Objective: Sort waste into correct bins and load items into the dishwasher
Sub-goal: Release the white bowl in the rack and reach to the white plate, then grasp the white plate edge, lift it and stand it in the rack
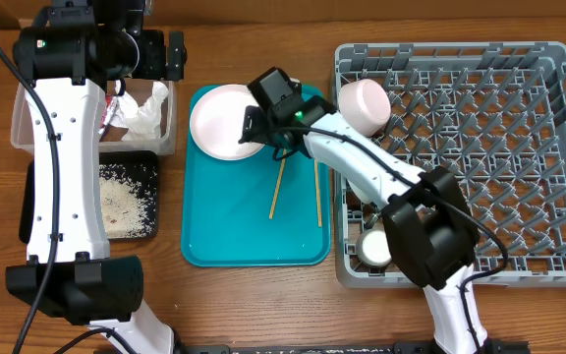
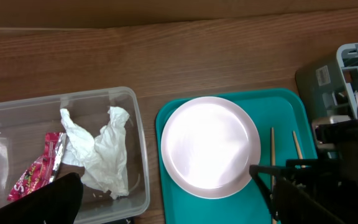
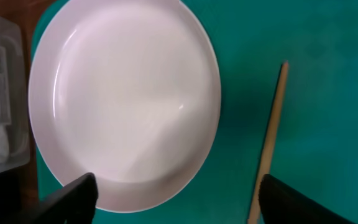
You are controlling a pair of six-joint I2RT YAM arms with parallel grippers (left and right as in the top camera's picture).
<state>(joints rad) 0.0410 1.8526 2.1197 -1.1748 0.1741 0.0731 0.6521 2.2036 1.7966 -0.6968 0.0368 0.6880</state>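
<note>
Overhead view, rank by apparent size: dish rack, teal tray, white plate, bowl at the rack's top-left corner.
1. dish rack, clearly the largest.
2. teal tray.
3. white plate.
4. bowl, smallest. It sits tilted, so its full width is not shown.

Small white cup (image 1: 370,250), seemingly half-hidden

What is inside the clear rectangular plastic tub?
A crumpled white paper napkin and a small red snack wrapper lie in the clear rectangular plastic tub. A dark finger of the left end effector covers one corner; whatever lies there is hidden.
</note>
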